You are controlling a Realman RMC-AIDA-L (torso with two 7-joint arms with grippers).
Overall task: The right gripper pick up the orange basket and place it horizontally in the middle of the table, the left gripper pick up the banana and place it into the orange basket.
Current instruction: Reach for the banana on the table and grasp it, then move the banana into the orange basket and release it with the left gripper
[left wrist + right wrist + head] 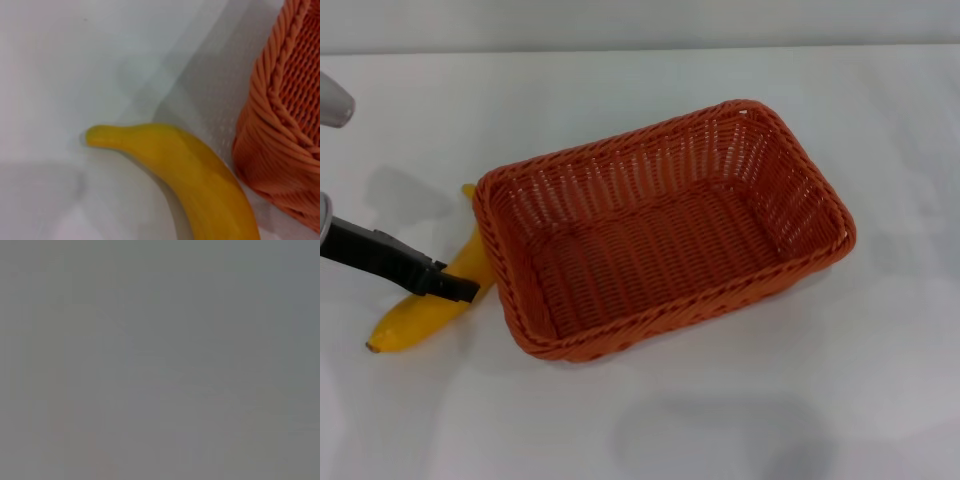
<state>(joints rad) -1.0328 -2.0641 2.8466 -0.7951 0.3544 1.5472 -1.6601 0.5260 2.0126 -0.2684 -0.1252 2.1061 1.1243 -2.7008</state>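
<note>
The orange basket sits upright and empty on the white table, near the middle, with its long side running left to right at a slight angle. The yellow banana lies on the table against the basket's left short end. My left gripper reaches in from the left edge and sits over the banana's middle. In the left wrist view the banana lies close below, with the basket's corner beside it. The right gripper is out of view, and the right wrist view is a blank grey.
A silver part of an arm shows at the far left edge. White table surface lies all around the basket and banana. The table's far edge runs along the top of the head view.
</note>
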